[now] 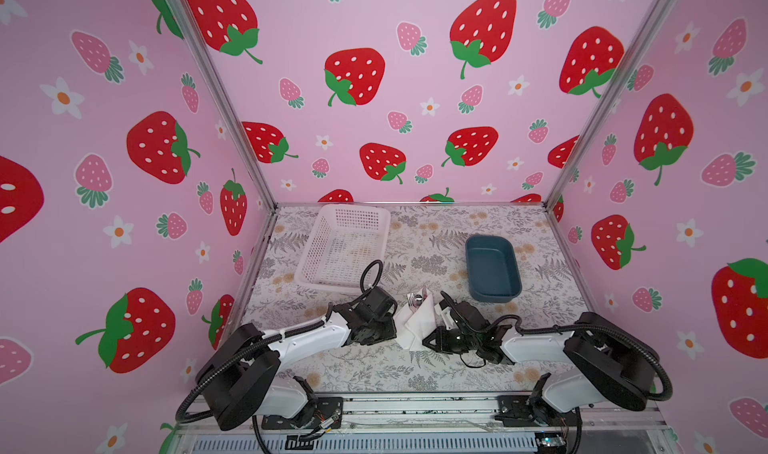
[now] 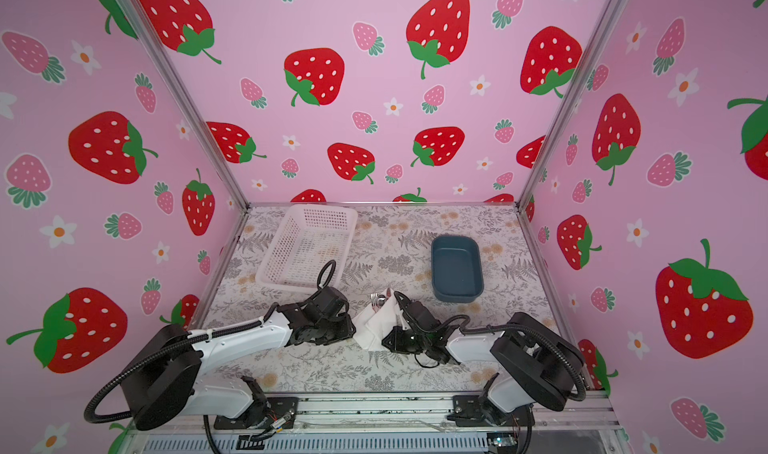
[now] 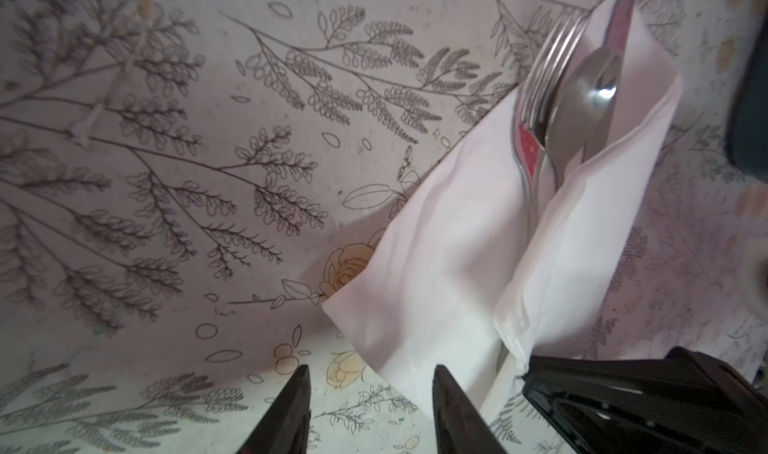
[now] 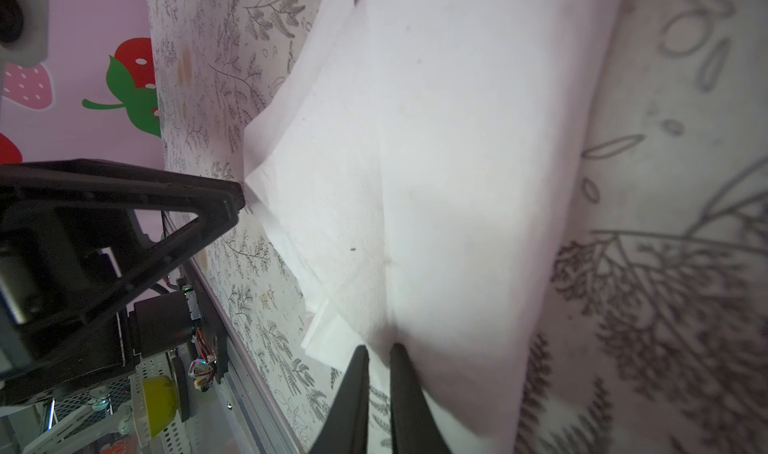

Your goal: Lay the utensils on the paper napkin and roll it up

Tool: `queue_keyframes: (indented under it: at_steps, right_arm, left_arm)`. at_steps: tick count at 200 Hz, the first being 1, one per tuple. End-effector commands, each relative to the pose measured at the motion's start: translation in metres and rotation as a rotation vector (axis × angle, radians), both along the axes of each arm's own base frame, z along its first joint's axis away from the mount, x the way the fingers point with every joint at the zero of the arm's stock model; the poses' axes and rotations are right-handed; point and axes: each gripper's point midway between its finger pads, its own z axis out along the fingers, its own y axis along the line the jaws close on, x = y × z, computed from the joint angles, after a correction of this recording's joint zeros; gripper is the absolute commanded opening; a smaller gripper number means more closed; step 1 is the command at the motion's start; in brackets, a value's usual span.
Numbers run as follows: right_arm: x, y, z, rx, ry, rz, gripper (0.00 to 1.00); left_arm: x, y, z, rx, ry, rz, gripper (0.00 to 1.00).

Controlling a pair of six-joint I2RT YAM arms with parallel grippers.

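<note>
The utensils lie loosely wrapped in the paper napkin on the worktop, left gripper apart and empty beside it, right gripper pinched on its fold, so a tug could tear the paper or spill them.

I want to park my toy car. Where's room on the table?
Bare cloth lies between the white basket and the blue tub, and along the front rail. The middle is crowded: left hand and right hand meet at the napkin.
</note>
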Motion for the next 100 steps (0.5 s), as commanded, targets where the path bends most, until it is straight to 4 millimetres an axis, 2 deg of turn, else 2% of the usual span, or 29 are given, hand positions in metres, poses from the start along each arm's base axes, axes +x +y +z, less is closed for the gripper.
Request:
queue_keyframes:
  at_steps: [1,68,100]
  right_arm:
    - [-0.001,-0.004,-0.003,-0.022,0.002,-0.017,0.15]
    - [-0.001,-0.003,-0.002,-0.017,0.002,-0.017,0.15]
    - [-0.001,-0.003,-0.002,-0.017,0.002,-0.017,0.15]
  left_arm:
    - [0.009,-0.007,0.003,-0.012,-0.014,0.009,0.46]
    - [0.011,-0.015,-0.005,-0.031,0.007,0.012,0.46]
    - [0.01,-0.017,-0.009,-0.039,0.018,0.018,0.41]
